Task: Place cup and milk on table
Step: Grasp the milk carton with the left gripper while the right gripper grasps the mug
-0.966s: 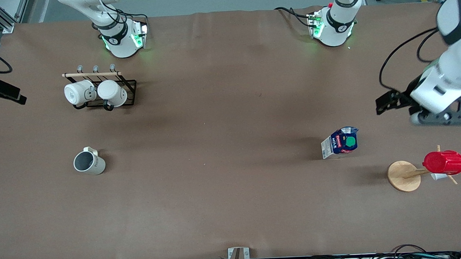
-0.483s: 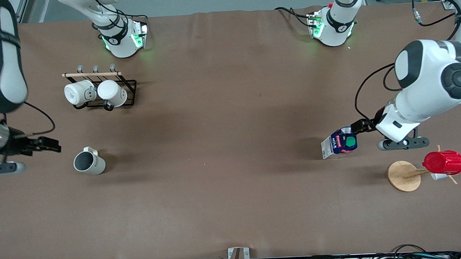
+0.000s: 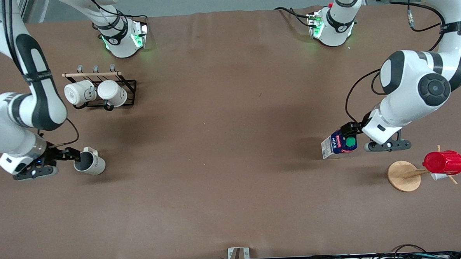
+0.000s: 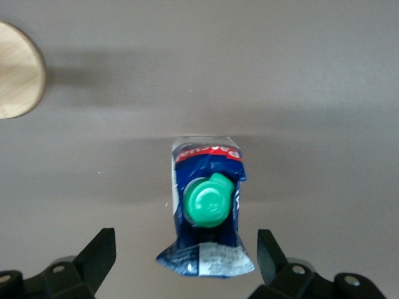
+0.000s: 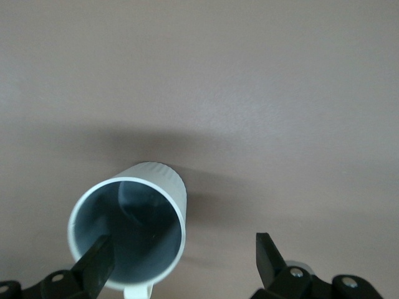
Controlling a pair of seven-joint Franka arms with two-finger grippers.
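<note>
The cup [image 3: 89,163] stood on the table [image 3: 216,165] under the right end effector [image 3: 69,155], fingers spread. The left end effector [image 3: 348,129] gaped over the upright milk [image 3: 340,142].

Grey floor [image 3: 217,1] shows above the brown-covered surface. Black cables [image 3: 376,258] run along a pale strip at the lower edge. Soft shadows fall across the cover.
</note>
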